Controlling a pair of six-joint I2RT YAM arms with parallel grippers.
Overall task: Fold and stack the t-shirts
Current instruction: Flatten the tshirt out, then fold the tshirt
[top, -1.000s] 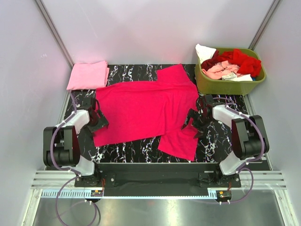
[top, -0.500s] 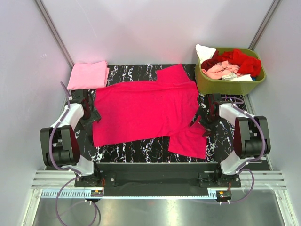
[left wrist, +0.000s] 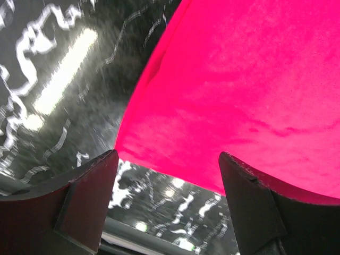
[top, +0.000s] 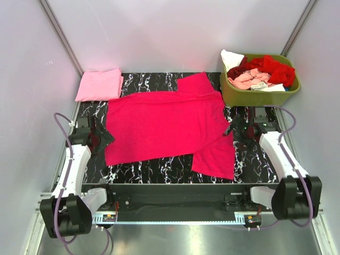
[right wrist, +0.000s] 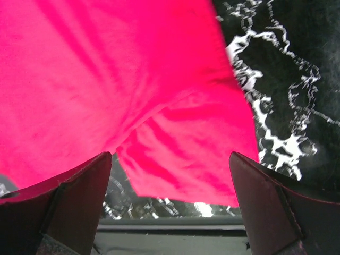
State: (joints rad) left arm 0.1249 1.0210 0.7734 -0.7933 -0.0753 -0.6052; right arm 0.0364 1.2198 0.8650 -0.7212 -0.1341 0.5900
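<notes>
Magenta t-shirt point(top: 164, 125) flat in top cam; wrist cams: left end effector point(left wrist: 169, 159) & right end effector point(right wrist: 170, 155) apart.

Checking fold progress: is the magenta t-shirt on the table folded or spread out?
Spread out. The magenta t-shirt lies flat across the table, both sleeves sticking out, nothing doubled over.
</notes>
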